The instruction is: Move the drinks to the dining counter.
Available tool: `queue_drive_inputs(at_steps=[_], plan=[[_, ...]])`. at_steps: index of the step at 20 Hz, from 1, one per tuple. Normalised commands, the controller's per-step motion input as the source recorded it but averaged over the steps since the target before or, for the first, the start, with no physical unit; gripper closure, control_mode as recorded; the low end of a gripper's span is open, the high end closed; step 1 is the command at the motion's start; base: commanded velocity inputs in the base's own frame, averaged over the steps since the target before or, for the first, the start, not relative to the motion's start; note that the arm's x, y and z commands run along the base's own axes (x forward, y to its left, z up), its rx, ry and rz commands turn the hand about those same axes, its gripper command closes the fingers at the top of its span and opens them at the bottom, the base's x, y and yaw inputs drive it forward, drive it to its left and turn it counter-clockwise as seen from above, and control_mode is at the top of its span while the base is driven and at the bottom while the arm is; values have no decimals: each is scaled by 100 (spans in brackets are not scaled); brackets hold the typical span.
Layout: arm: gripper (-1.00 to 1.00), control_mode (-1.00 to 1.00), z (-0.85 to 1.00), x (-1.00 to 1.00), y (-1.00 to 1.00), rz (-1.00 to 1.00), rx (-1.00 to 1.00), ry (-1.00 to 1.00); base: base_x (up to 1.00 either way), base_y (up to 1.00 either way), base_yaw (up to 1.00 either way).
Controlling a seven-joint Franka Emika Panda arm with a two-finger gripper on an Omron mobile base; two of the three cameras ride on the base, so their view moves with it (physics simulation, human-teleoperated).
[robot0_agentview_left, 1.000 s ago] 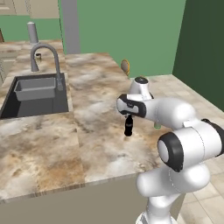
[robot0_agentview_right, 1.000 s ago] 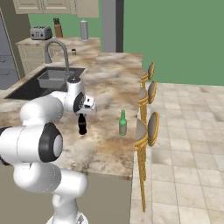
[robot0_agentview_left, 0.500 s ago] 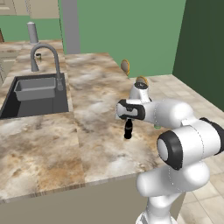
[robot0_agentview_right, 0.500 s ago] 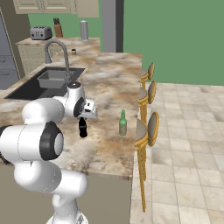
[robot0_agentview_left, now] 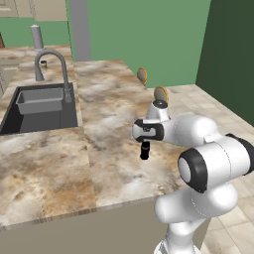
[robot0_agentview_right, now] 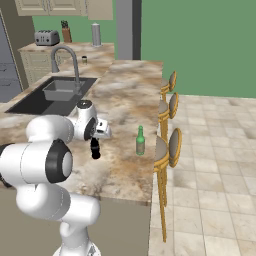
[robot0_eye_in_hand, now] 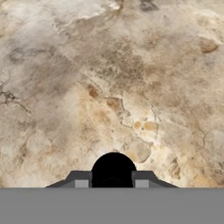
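Gripper [robot0_eye_in_hand: 113,183]: clamped on round black bottle [robot0_agentview_left: 144,150]
Counter [robot0_agentview_left: 114,114]: marbled tan stone slab
Green bottle [robot0_agentview_right: 140,141]: slim glass, upright

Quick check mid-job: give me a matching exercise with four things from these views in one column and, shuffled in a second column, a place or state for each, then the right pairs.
Things:
1. black bottle
2. green bottle
3. sink
4. stool seats

Places or states:
A. lined up along the counter's floor-side edge
B. standing free on the stone near the stools
C. sunk into the counter under a curved faucet
D. clamped between the gripper's fingers, over the stone

Pairs: 1-D, 2-B, 3-C, 4-A
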Motion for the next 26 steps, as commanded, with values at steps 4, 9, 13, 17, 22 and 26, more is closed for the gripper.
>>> queue_drive_inputs(at_steps=[4, 9, 13, 17, 22, 26], plan=[[100, -100, -3, 0, 0, 0, 0, -1, 0, 0, 0], [100, -100, -4, 0, 0, 0, 0, -1, 0, 0, 0], [-100, -100, 0, 0, 0, 0, 0, 0, 0, 0, 0], [-100, -100, 0, 0, 0, 0, 0, 0, 0, 0, 0], [-100, -100, 7, 2, 0, 0, 0, 0, 0, 0, 0], [-100, -100, 68, -13, -10, 0, 0, 0, 0, 0, 0]])
